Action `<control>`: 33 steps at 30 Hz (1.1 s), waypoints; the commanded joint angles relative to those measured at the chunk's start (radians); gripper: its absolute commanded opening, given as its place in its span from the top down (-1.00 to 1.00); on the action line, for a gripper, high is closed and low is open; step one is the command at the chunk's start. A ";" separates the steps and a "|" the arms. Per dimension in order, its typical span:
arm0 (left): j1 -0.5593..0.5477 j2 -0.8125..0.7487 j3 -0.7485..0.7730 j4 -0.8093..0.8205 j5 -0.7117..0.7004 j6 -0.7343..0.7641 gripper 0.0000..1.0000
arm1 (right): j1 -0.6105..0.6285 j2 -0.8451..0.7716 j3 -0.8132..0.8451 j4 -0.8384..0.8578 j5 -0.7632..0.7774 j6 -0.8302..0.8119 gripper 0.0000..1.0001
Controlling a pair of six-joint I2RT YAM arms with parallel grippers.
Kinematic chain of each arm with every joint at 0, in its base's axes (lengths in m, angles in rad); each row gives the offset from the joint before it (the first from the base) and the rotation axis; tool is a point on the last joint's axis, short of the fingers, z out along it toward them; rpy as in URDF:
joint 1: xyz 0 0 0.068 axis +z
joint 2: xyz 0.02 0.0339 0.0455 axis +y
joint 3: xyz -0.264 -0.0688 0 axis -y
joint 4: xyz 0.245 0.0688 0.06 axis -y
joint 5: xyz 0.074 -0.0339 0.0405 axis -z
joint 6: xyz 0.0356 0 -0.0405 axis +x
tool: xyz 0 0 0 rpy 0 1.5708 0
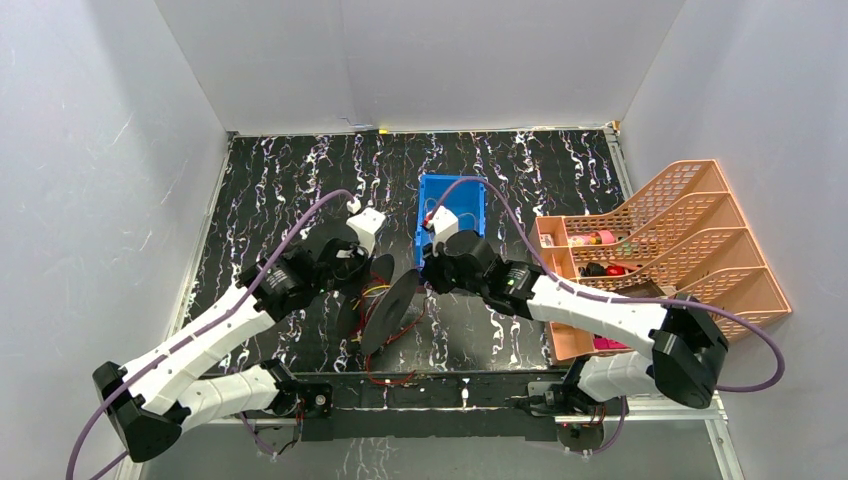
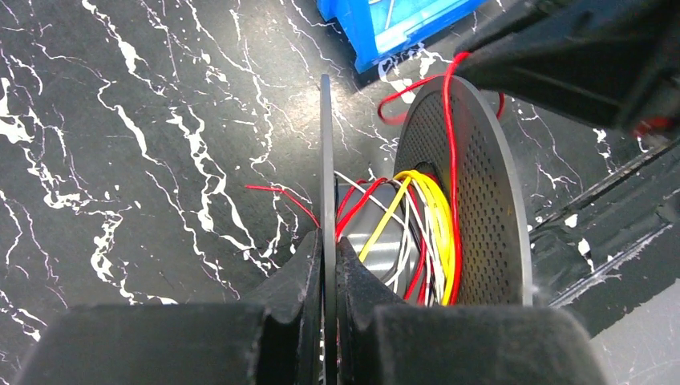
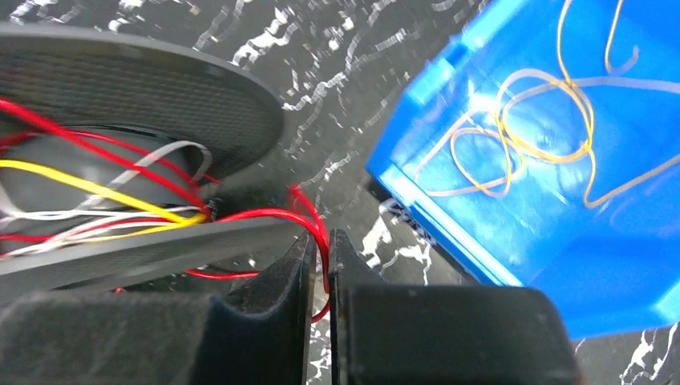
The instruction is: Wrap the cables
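Left wrist alone: fingers (image 2: 298,277) pinch spool flange (image 2: 326,160)

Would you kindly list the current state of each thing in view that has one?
left gripper: shut on one flange of the spool.
right gripper: nearly closed, red cable in the narrow gap; pinch unclear.
spool: held by one flange, partly wound.
red cable: partly wound, tail loose.
yellow cable: wound on the hub.
blue bin: open, loose tan cables inside.
orange organizer: holds small items.
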State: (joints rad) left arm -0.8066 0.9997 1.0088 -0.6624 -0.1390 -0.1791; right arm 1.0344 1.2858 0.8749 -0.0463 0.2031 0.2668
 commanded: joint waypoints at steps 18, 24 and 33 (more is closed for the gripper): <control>0.005 -0.125 0.196 -0.068 0.051 -0.036 1.00 | -0.110 0.145 -0.182 0.194 -0.157 0.134 0.41; 0.004 -0.133 0.252 -0.072 -0.019 -0.061 1.00 | -0.110 0.133 -0.205 0.211 -0.188 0.163 0.32; 0.004 -0.133 0.290 -0.067 -0.141 -0.098 1.00 | -0.109 0.022 -0.224 0.181 -0.157 0.247 0.19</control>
State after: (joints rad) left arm -0.8066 0.8921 1.2423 -0.7734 -0.2077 -0.2466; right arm 0.9276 1.3880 0.6502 0.1070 0.0212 0.4625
